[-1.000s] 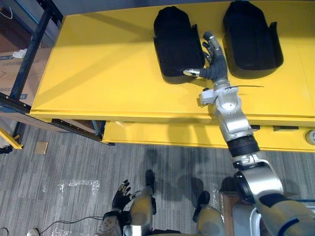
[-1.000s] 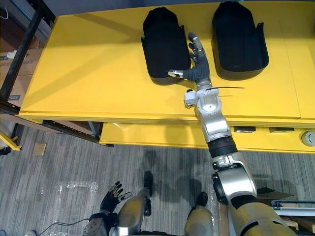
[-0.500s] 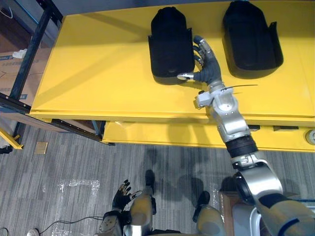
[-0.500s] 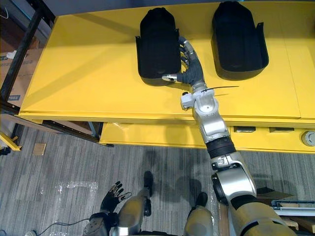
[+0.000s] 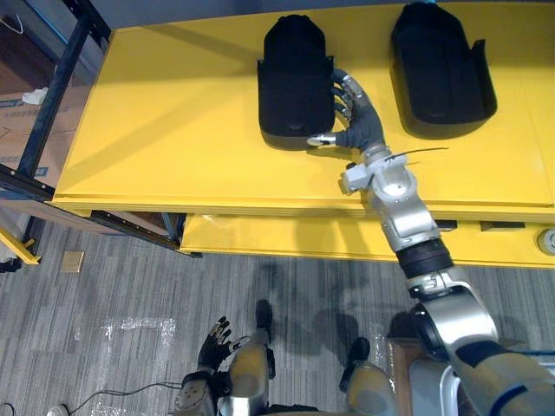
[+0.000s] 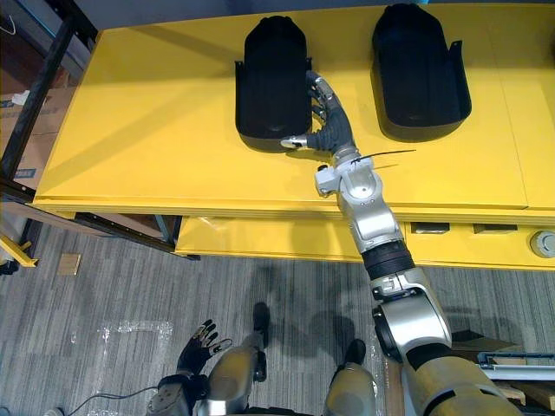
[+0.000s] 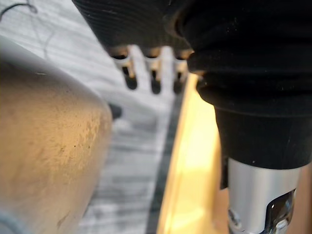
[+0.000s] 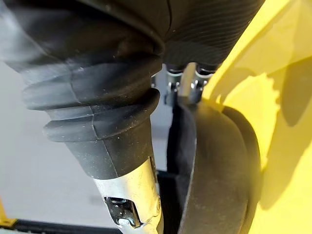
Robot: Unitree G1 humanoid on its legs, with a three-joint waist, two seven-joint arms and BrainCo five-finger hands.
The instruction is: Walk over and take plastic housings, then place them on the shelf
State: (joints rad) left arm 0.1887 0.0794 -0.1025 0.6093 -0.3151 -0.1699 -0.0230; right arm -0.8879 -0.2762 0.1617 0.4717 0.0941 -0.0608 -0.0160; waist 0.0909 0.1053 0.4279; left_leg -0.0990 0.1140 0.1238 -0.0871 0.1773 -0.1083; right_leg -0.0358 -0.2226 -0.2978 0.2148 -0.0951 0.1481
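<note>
Two black plastic housings lie on the yellow shelf top (image 5: 173,113). My right hand (image 5: 355,121) rests against the right side wall of the left housing (image 5: 295,78), fingers relaxed along that wall and the thumb by its near edge. In the right wrist view the housing's curved rim (image 8: 214,165) sits just past the fingers (image 8: 187,85). The right housing (image 5: 438,65) stands apart, untouched. My left hand (image 5: 212,340) hangs low over the floor with its fingers spread and nothing in it.
A lower yellow level (image 5: 286,236) juts out beneath the shelf top's front edge. A dark blue metal frame (image 5: 52,95) and a cardboard box (image 5: 17,113) stand at the left. Grey carpet floor (image 5: 130,286) lies in front, with a small tan tile (image 5: 73,260).
My right hand has swung left against the left housing, and that housing has slid a little to the left and straightened. The right housing and my left hand stayed put.
</note>
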